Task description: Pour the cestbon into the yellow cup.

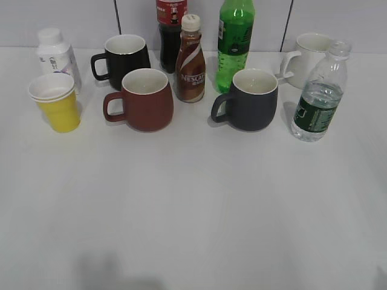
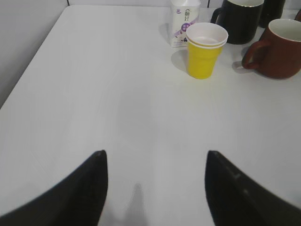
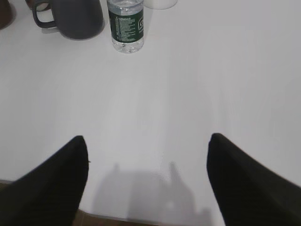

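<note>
The cup (image 1: 55, 103) stands at the frame's left on the desk (image 1: 193, 211); the water bottle (image 1: 320, 93) at far right, mugs between.

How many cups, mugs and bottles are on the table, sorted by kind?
Mugs: 4, namely black, dark red, dark grey and white.
Paper cups: 1 yellow cup, possibly two nested.
Bottles: 5, namely water, green soda, cola, coffee and a white one.
Total: 10

White table (image 1: 193, 211) with cestbon (image 1: 319, 96), yellow cup (image 1: 55, 103), 4 mugs (image 1: 145, 99), 4 other bottles (image 1: 190, 60).
</note>
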Controlling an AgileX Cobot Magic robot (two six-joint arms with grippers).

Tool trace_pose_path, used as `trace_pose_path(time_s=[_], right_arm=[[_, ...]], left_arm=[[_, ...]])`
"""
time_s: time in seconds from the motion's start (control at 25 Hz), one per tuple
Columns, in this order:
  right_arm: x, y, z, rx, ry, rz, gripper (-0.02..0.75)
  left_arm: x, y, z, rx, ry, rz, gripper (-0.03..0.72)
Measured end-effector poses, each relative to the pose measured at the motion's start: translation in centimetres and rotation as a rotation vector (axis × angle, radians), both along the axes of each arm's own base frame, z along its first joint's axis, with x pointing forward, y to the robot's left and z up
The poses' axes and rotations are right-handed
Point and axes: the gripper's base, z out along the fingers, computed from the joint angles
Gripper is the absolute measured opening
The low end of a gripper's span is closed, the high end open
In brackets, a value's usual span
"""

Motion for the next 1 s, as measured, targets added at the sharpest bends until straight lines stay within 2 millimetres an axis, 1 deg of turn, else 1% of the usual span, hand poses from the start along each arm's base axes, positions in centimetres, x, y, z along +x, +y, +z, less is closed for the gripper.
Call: trace_pose_path(time_s=[1.0], right_arm=[[0.0,0.0,0.0,0.0,0.0,0.0,0.588]], left_arm=[[0.0,0.0,0.0,0.0,0.0,0.0,0.496]])
